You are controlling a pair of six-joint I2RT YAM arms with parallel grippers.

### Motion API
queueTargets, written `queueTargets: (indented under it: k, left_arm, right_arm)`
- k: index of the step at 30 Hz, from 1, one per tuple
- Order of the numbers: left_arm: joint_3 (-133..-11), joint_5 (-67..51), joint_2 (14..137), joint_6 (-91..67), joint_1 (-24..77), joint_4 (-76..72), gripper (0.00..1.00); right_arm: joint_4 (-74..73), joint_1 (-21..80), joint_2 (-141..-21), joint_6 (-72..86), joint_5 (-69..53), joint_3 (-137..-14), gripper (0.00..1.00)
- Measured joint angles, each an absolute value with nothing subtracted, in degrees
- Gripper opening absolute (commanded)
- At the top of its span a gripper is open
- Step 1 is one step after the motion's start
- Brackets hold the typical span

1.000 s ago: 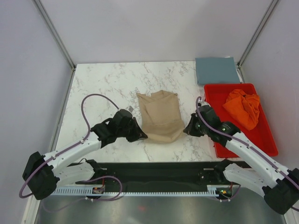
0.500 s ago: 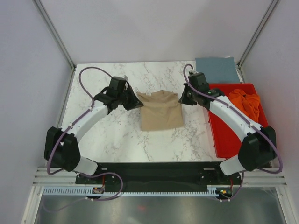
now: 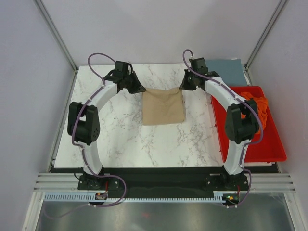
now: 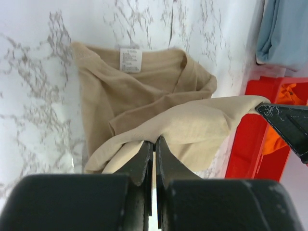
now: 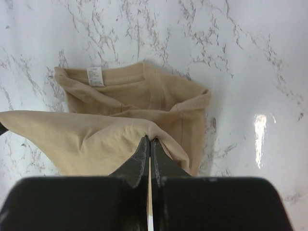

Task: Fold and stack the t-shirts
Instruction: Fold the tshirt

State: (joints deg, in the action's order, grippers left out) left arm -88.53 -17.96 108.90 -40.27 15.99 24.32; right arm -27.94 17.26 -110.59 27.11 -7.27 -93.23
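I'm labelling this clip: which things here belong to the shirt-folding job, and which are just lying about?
Job: tan t-shirt, blue-grey t-shirt, orange t-shirt.
Just there: red tray, marble table.

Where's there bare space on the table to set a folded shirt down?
Bare: the marble between the tan shirt and the near edge, and the near half of the red tray. Crowded: the far side, where the left gripper and right gripper hold the tan shirt near the blue-grey shirt.
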Motion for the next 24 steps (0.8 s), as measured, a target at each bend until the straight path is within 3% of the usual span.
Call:
queueTargets:
  k: [7, 8, 10, 11, 12, 16, 18, 24]
  left_arm:
    - [-101.0, -19.7, 121.0, -39.4, 14.6, 24.7, 0.02]
    - [-102.4, -19.7, 122.4, -39.4, 14.4, 24.7, 0.04]
    - [-105.4, -19.7, 125.4, -39.3, 14.1, 24.5, 0.19]
    - [-107.3, -19.9, 127.2, -39.1, 13.8, 24.8, 0.24]
    - [-109.3, -20.1, 129.1, -38.9, 13.5, 24.8, 0.29]
    - [-115.6, -21.1, 134.5, -38.9, 11.8, 24.7, 0.37]
    - [-115.7, -21.6, 134.8, -38.2, 10.6, 24.8, 0.42]
    - [-108.0, -22.7, 129.5, -34.0, 8.7, 23.7, 0.46]
  right_arm:
    - [-27.7, 15.6, -119.6, 26.2, -8.4, -102.0, 0.04]
    - [-27.5, 15.4, -121.1, 26.0, -8.7, -103.5, 0.08]
    - [-27.4, 15.0, -123.2, 25.7, -8.8, -105.4, 0.18]
    - [-27.3, 14.7, -124.6, 25.7, -8.9, -106.5, 0.29]
    - [-27.2, 14.5, -125.8, 25.7, -8.9, -107.6, 0.34]
    - [-27.0, 13.2, -129.0, 25.2, -9.0, -110.9, 0.48]
    - [-27.0, 12.4, -129.1, 24.6, -9.3, -111.2, 0.51]
    - [-26.0, 10.8, -123.9, 20.1, -12.7, -104.3, 0.61]
